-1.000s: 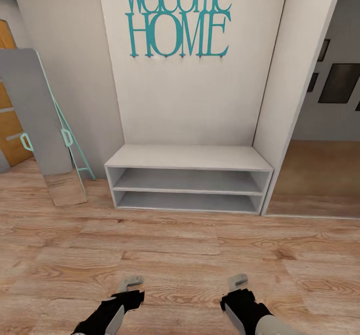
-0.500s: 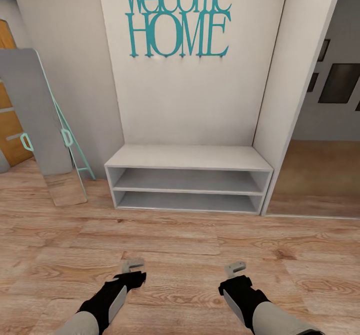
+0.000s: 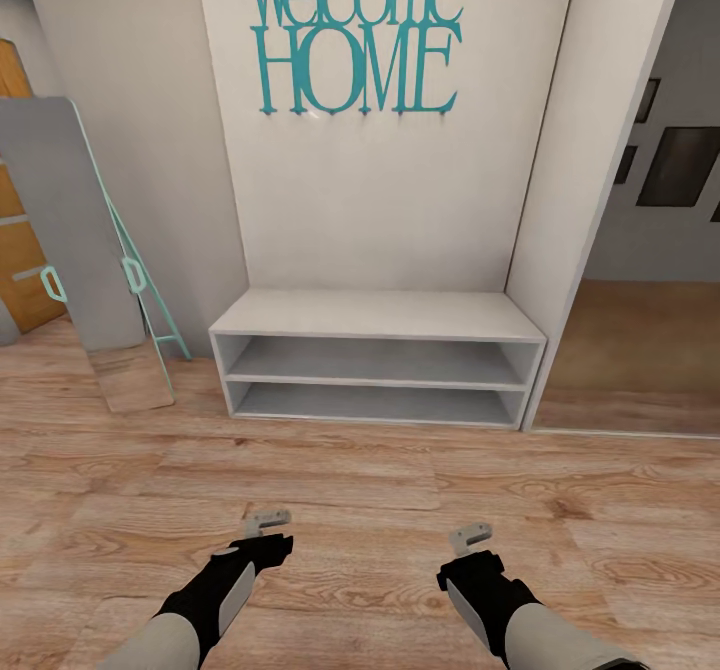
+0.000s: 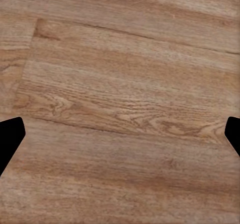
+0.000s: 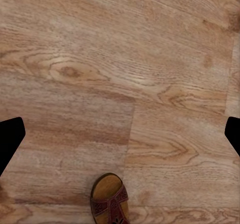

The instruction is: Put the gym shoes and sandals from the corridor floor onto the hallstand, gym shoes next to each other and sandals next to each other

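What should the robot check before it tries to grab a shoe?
1. Rack shelves free for shoes: ok, top and both open shelves look bare.
2. Left gripper empty and open: ok, the left wrist view has its fingertips wide apart over bare floor.
3. Right gripper empty and open: ok, fingertips sit wide apart with nothing between.
4. A shoe found: ok in part, one sandal lies on the floor in the right wrist view, half cut off by the picture's edge.
5. Sandal lined up between the right fingers: not ok, it lies off toward the edge, not centred.
6. Where the gym shoes and second sandal are: cannot tell.
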`<state>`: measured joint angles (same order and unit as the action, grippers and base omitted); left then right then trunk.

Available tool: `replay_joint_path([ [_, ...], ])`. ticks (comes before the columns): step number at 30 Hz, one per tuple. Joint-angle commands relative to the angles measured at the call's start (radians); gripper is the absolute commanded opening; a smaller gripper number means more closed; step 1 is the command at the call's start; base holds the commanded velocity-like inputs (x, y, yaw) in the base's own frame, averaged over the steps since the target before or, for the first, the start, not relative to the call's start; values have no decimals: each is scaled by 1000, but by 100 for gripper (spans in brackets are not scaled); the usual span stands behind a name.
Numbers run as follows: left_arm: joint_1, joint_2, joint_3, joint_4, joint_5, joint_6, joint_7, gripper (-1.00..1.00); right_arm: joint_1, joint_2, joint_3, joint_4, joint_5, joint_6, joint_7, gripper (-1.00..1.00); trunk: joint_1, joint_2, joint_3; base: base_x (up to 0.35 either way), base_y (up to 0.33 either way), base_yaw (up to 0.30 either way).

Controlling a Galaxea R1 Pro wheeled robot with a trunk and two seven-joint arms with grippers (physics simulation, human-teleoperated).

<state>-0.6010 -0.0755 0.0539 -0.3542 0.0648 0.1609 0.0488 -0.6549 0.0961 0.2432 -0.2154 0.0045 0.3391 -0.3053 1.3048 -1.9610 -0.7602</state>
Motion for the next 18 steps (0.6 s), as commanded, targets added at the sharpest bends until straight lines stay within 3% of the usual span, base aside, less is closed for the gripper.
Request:
replay_joint_path([
  [1,0,0,0,0,0,0,0,100,0,0,0,0,0,0,0,100,0,0,0,0,0,0],
  [11,34,2,-1,5,1,-34,2,100,23,-8,1,32,1,-29,0,100,0,0,0,0,0,18],
  [18,74,3,-2,8,1,-73,3,100,35,-12,2,72,2,-68,-2,100,0,0,0,0,0,164],
])
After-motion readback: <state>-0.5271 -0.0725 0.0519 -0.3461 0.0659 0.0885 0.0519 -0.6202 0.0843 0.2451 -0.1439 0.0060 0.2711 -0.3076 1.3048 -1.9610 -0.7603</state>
